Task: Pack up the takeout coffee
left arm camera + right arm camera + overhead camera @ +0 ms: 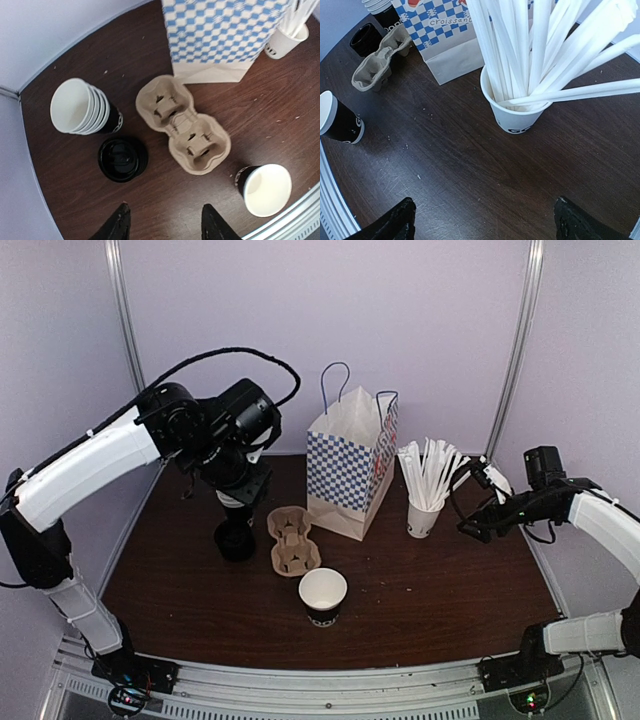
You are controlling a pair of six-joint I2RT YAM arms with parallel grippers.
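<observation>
No black cup with a lid on it shows in any view. A single black paper cup point(323, 597) with pale print, open-topped and white inside, stands at the table's front middle; it also shows in the left wrist view point(264, 189) and the right wrist view point(340, 122). A stack of black lids point(122, 159) lies left of the cardboard cup carrier point(293, 540). The blue-checkered paper bag point(350, 465) stands open behind. My left gripper point(165, 220) is open and empty, high above the table near the lids. My right gripper point(484, 210) is open and empty, to the right of the white cup.
A stack of lidless black cups point(82, 106) stands at the far left. A white cup of white sticks point(424, 512) stands right of the bag, close to my right gripper point(475, 502). Walls enclose the table; a metal rail point(330, 680) runs along the front edge.
</observation>
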